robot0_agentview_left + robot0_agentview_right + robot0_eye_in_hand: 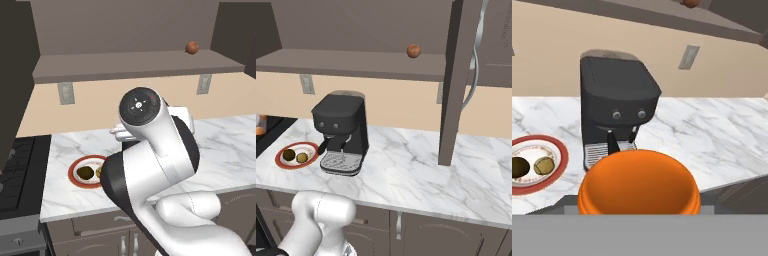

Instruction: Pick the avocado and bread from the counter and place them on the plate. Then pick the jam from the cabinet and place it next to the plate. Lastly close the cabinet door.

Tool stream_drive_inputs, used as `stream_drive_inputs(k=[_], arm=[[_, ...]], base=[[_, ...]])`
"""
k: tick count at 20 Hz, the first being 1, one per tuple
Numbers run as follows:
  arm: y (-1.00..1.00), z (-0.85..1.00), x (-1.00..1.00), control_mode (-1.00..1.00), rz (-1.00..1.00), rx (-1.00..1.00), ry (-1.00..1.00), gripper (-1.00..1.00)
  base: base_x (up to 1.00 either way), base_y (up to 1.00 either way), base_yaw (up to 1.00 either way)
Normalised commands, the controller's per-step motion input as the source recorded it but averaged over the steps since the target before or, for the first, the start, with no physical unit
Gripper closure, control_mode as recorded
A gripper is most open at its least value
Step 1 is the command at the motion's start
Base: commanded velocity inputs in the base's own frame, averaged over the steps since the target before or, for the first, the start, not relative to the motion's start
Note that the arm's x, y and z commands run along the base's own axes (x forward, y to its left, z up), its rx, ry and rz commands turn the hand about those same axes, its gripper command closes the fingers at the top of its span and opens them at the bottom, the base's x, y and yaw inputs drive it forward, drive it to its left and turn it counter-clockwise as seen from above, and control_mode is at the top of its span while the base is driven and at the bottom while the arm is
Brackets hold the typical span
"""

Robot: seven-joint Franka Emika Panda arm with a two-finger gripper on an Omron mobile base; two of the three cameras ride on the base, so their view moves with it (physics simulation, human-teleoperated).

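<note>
The jam (pixel 639 187), an orange jar, sits right in front of the hand camera with its lid toward it, held in my gripper above the counter (pixel 416 167); the jar hides the fingertips. The red-rimmed plate (pixel 281 161) (pixel 560 150) lies on the counter's left part, beside the coffee machine. On it lie the dark avocado (pixel 289 154) (pixel 518 167) and the tan bread (pixel 302 158) (pixel 543 165). In the left base view my arm covers part of the plate (pixel 75 167), where the avocado (pixel 85 172) shows. The cabinet's door (pixel 456 80) stands open, edge-on.
A black coffee machine (pixel 341 127) (pixel 617 107) stands just right of the plate. A reddish-brown ball (pixel 192 48) (pixel 413 51) rests on the open cabinet shelf (pixel 135 65). A dark stove (pixel 17 170) borders the counter on the left. Bare marble stretches right of the machine.
</note>
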Motion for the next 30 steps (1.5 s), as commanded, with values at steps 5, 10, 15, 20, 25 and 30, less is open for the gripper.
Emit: stream_drive_inputs(k=[5, 10, 15, 20, 25, 30], arm=[[0.07, -0.20, -0.13, -1.00, 0.00, 0.00, 0.03, 1.00], [0.11, -0.23, -0.07, -1.00, 0.00, 0.00, 0.02, 1.00], [0.09, -0.19, -0.05, -1.00, 0.00, 0.00, 0.00, 1.00], [0.12, -0.18, 0.00, -1.00, 0.02, 0.00, 0.00, 1.00], [0.08, -0.14, 0.00, -1.00, 0.02, 0.01, 0.00, 1.00], [0.11, -0.17, 0.00, -1.00, 0.00, 0.00, 0.00, 1.00]], base=[[0.00, 0.00, 0.00], [0.00, 0.00, 0.00], [0.00, 0.00, 0.00], [0.00, 0.00, 0.00], [0.00, 0.00, 0.00], [0.00, 0.00, 0.00]])
